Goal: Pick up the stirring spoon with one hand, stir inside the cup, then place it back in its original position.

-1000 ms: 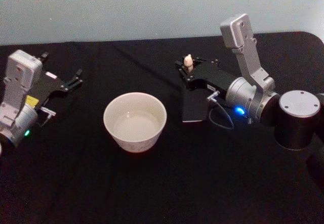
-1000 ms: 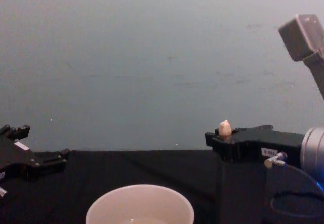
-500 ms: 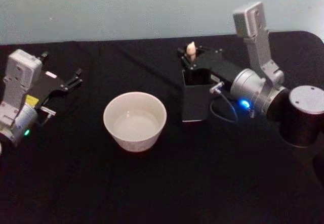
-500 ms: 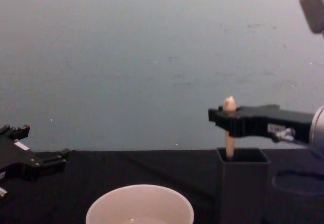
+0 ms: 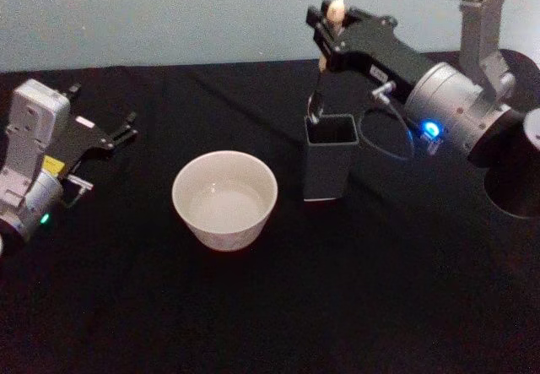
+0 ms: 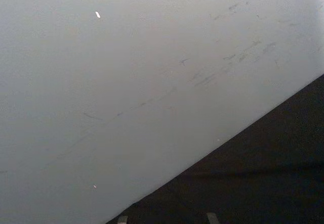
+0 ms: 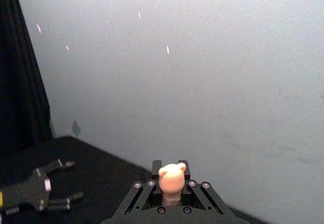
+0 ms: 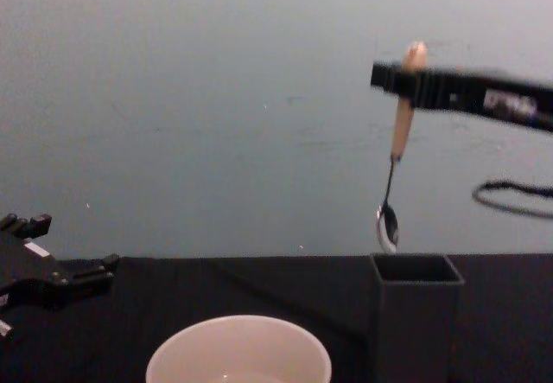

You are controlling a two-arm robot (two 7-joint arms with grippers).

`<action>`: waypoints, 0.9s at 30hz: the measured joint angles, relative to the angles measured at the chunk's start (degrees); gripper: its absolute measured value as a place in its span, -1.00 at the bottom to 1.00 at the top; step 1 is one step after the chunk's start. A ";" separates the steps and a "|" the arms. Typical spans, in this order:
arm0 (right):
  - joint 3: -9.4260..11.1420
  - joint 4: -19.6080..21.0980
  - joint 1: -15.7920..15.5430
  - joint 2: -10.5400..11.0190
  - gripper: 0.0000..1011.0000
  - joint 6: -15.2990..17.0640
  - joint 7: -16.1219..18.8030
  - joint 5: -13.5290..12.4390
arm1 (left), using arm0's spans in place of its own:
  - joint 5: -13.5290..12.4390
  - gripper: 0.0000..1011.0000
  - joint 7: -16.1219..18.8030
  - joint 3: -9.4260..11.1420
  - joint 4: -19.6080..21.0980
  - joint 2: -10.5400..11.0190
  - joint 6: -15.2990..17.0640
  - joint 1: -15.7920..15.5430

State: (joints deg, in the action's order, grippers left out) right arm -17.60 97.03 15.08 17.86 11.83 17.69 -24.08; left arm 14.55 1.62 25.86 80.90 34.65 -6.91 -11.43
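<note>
I'm holding spoon [image 8: 396, 154] above holder [image 8: 415, 314], R gripper [image 8: 406, 79] clamping its top. Step 1/3 done; cup [image 5: 225, 198] stir, return pending. L gripper [image 5: 131, 129] idling left, fingers [image 5: 125, 138] apart.

The cup [image 5: 224, 201] is plain cream-white. Right of the cup, the box [image 5: 328, 156] is dark grey, and the spoon [image 8: 400, 128] has a peach handle and grey metal shaft. The cloth [image 5: 253, 306] is black, the wall [image 5: 169, 11] pale grey-blue. The left gripper [image 5: 128, 129] and right gripper [image 5: 330, 23] are black.

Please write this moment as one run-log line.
right gripper: shut on spoon | spoon: hanging above box | cup: beside box | left gripper: open, parked
</note>
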 joint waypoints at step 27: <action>-8.76 1.99 -0.25 2.32 -0.63 -4.16 4.57 -0.83 | 0.00 0.98 0.00 0.00 0.00 0.00 0.00 0.00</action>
State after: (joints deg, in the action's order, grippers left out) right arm -26.36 99.01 14.83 20.18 7.67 22.26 -24.90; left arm 14.55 1.62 25.86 80.90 34.64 -6.91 -11.43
